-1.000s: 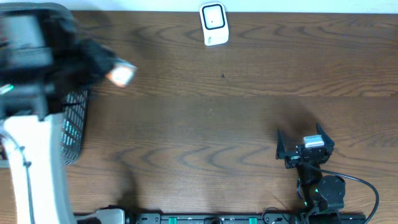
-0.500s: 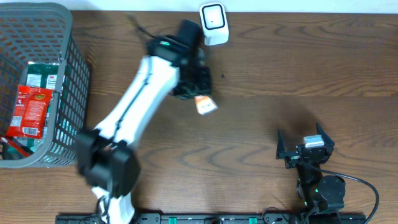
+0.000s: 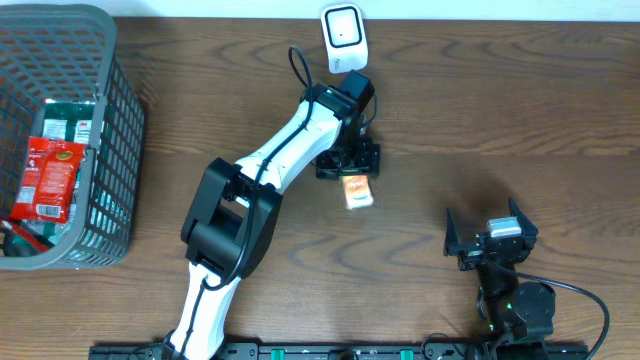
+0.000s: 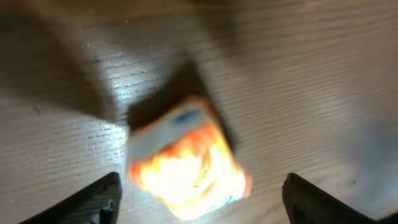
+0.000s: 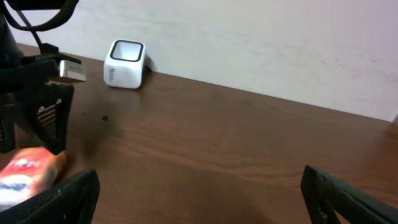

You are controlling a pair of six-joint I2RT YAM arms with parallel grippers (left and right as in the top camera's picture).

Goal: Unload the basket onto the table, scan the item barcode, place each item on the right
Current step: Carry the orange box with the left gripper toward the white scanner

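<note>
The item [image 3: 358, 192] is a small orange and white packet on the wood table, just in front of my left gripper [image 3: 348, 160]. The left wrist view shows the item [image 4: 186, 155] blurred, between and beyond the fingers, which stand wide apart and do not touch it. My left gripper [image 4: 200, 202] is open. The white barcode scanner [image 3: 343, 37] stands at the table's far edge, a short way behind the left arm. My right gripper [image 3: 487, 232] rests open near the front right, empty. From there I see the scanner [image 5: 126, 64] and the item [image 5: 25, 174].
A grey wire basket [image 3: 110, 130] stands at the far left and holds red packets [image 3: 50, 175]. The left arm [image 3: 270, 160] stretches diagonally across the middle of the table. A pale wall runs behind the table's far edge.
The left arm swung from the basket to the spot in front of the scanner, carrying the item. Its jaws have opened and the item now lies free of them. The right arm stayed still.
</note>
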